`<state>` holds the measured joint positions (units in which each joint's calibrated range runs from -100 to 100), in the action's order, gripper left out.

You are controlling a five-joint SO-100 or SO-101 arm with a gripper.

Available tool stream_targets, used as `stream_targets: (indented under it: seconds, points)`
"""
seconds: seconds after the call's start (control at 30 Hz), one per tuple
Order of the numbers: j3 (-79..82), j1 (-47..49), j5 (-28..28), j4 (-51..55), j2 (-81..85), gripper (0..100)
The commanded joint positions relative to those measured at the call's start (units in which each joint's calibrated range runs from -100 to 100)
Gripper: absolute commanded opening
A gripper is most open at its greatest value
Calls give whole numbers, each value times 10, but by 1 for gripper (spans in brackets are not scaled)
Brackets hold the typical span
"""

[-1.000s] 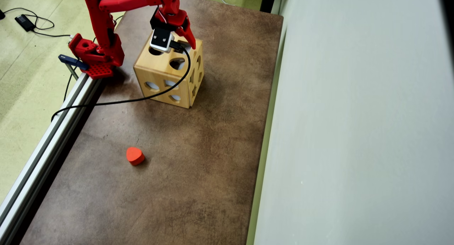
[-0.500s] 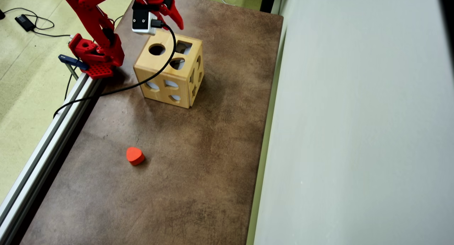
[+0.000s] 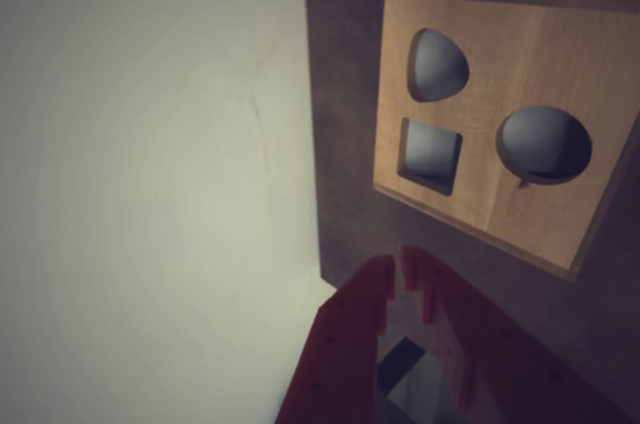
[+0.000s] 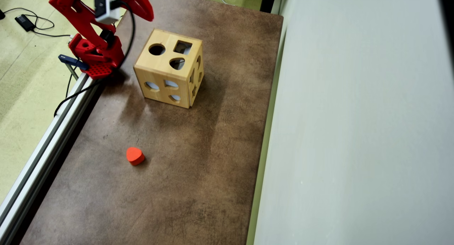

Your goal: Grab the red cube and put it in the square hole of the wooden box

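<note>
On top of the wooden box [image 4: 159, 65]: three cutouts, one square hole [image 4: 182, 47].

The big pale wooden box [image 3: 520, 159] sits on the table. Its top has a dark square hole [image 3: 430, 155], a round hole and a rounded one. The red gripper [image 3: 397, 269] is near, its tips almost touching, holding nothing.

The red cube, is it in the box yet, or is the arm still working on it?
It looks done: no red cube shows anywhere, only an orange heart block on the table. The gripper holds nothing, nearly shut, away from the wooden box and its square hole. Nothing seems left, though the box's inside is hidden.
</note>
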<state>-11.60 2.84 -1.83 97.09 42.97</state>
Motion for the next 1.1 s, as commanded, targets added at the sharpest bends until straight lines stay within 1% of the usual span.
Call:
stream_targets:
  seconds: [0.0,0.77,0.83,1.07]
  points:
    - [-8,-2,-4,4,54,2]
    - [-2,-2,0,7,260,2]
    - [15,-2,0,7,280,2]
    - [157,-2,-4,7,387,2]
